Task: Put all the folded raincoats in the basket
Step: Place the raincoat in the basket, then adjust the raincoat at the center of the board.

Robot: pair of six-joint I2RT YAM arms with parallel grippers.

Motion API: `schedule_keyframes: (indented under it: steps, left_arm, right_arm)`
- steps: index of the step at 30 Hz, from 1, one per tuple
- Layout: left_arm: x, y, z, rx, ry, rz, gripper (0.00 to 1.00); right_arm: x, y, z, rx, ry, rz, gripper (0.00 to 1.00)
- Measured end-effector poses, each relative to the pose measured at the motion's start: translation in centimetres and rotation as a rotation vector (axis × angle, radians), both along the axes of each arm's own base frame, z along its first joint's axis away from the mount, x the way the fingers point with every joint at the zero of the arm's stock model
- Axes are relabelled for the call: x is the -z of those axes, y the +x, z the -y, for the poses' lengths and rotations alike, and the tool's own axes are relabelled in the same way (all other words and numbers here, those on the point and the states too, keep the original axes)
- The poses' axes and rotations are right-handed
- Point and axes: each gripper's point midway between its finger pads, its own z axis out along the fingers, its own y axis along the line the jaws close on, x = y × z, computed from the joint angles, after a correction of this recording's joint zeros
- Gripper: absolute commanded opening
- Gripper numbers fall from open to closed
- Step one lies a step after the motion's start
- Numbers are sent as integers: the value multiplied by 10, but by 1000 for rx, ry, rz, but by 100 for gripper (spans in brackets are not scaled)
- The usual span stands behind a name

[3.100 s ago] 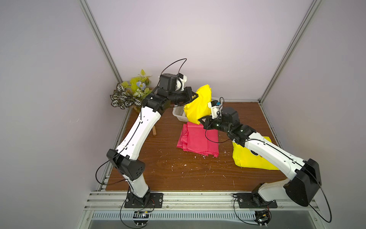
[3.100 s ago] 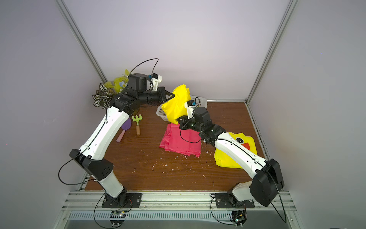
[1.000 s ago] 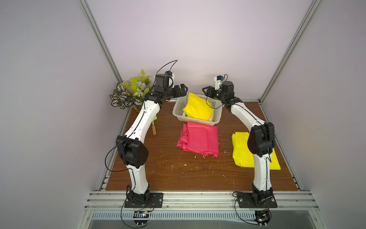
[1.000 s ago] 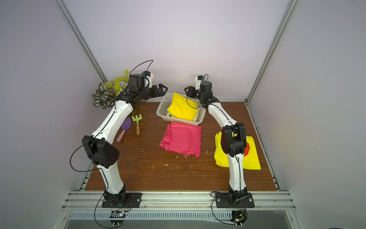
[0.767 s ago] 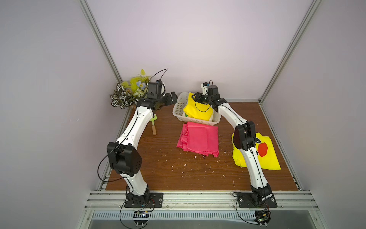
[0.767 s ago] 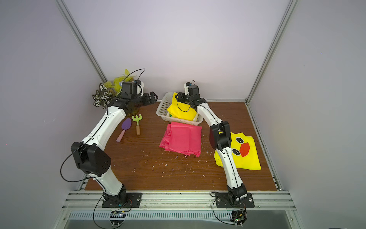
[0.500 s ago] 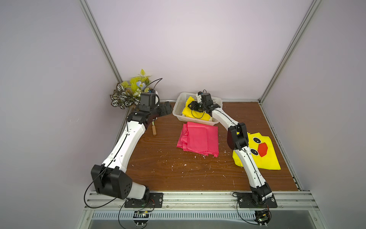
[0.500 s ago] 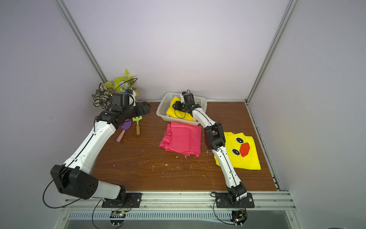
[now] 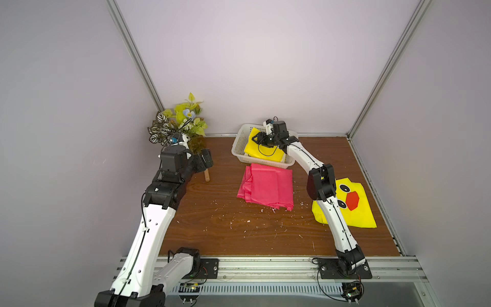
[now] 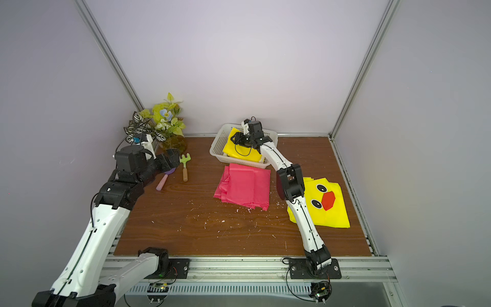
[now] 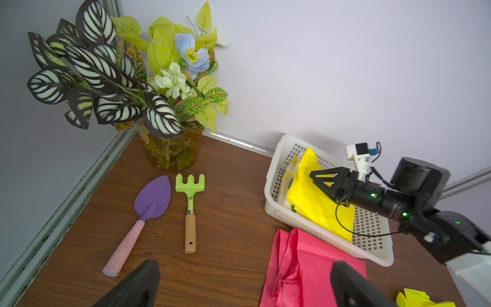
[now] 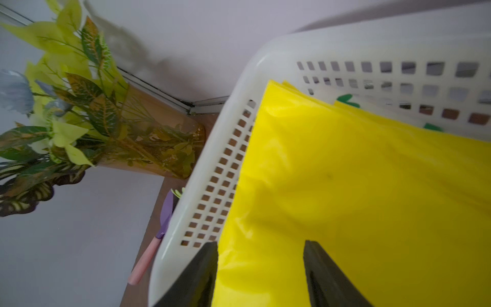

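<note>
Containers: two on the counter [image 9: 225, 226], one white perforated basket [image 11: 271, 170] and one glass vase [image 11: 170, 154].
Basket contents: one yellow folded raincoat [image 12: 345, 186], lying slanted inside, one corner propped against the far wall; it sits directly beneath the right hand.
Vase contents: artificial striped leaves, yellow-green leaves and pale flowers; it stands ahead of the left hand, off to one side.
Right hand [image 12: 261, 243]: released, fingers [image 12: 204, 265] parted over the yellow folded raincoat, inside the basket's rim; whether the tips touch the fabric cannot be told.
Left hand [image 11: 244, 263]: released, fingers spread wide with nothing between them, raised above the counter and well apart from the basket.
Raincoats, counted: three. One is in the basket; one pink folded raincoat [image 9: 268, 186] lies flat just outside the basket's near wall, back along the right arm from its hand; one duck-faced raincoat [image 9: 350, 207] lies farther back beside that arm's elbow.
Garden tools, counted: two, a purple trowel [image 11: 152, 199] and a green rake [image 11: 190, 186], side by side just ahead of the left hand.
</note>
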Motion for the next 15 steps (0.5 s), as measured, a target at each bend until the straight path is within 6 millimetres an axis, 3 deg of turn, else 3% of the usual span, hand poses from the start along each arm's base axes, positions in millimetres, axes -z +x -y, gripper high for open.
schedule_keyframes:
  steps: [6, 8, 11, 15]
  left_arm:
    - [18, -14, -1, 7, 5, -16, 99]
    - [17, -17, 0, 13, 6, -6, 100]
    - [15, -25, -1, 14, 8, 12, 100]
    - [7, -38, -2, 20, 8, 53, 99]
  right_arm:
    - [-90, -65, -18, -73, -43, 113, 59]
    - [-107, -93, -26, -92, -65, 148, 59]
    - [-106, -136, -33, -109, -97, 155, 58]
    - [-60, -184, -30, -90, -127, 81, 54]
